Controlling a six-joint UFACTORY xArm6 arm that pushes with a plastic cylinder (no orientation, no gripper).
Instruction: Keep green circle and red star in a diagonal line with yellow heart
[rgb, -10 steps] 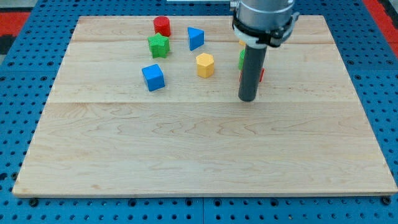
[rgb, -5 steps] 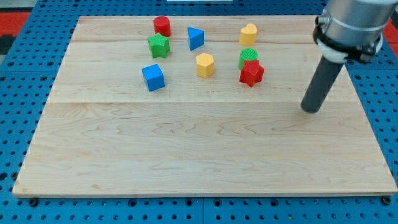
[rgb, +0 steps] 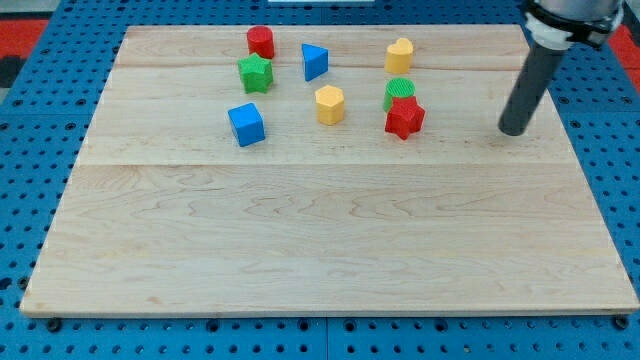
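Observation:
The yellow heart (rgb: 399, 55) sits near the view's top, right of centre. The green circle (rgb: 400, 91) lies just below it, and the red star (rgb: 404, 118) touches the circle's lower edge. The three form a near-vertical column. My tip (rgb: 514, 130) rests on the board to the view's right of the red star, well apart from all blocks.
A red cylinder (rgb: 261, 42), green star (rgb: 255, 73), blue triangle (rgb: 314, 62), yellow hexagon (rgb: 329, 104) and blue cube (rgb: 246, 124) sit at the view's upper left. The wooden board (rgb: 320, 250) lies on a blue pegboard.
My tip moved from just in front of the red star far to the view's right, then up a little. No block moved.

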